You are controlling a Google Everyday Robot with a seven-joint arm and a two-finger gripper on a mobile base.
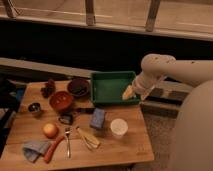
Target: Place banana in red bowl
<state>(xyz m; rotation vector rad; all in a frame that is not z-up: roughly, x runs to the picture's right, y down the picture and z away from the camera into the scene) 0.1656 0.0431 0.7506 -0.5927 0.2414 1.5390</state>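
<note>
Banana (87, 138): pale yellow, forked at one end, laid flat on the table's front half between the fork and the white cup, just in front of the sponge; it is well apart from the red bowl and from the gripper.
Table (135, 145): light wood, seen from above; every loose thing is set on it.
Arm (170, 67): white, reached in from the right and bent down over the tray's right end.
Tray (107, 82): green, rectangular, placed at the table's back right.
Red bowl (61, 100): orange-red, darker inside, stood upright left of the tray, just in front of the dark bowl.
Dark bowl (78, 86): maroon-brown, set just beside the tray's left wall.
Gripper (130, 92): held over the tray's right front corner, a pale yellowish form being seen at its tip; it is partly open.
Cloth (34, 149): grey-blue, crumpled at the front left corner.
White cup (119, 128): upright, right of the banana.
Sponge (97, 118): blue, laid in front of the tray.
Stick (52, 148): reddish-orange, laid slantwise between cloth and fork.
Apple (50, 130): yellow-orange, placed in front of the red bowl.
Fork (68, 141): metal, laid left of the banana.
Metal cup (34, 108): small, stood left of the red bowl.
</note>
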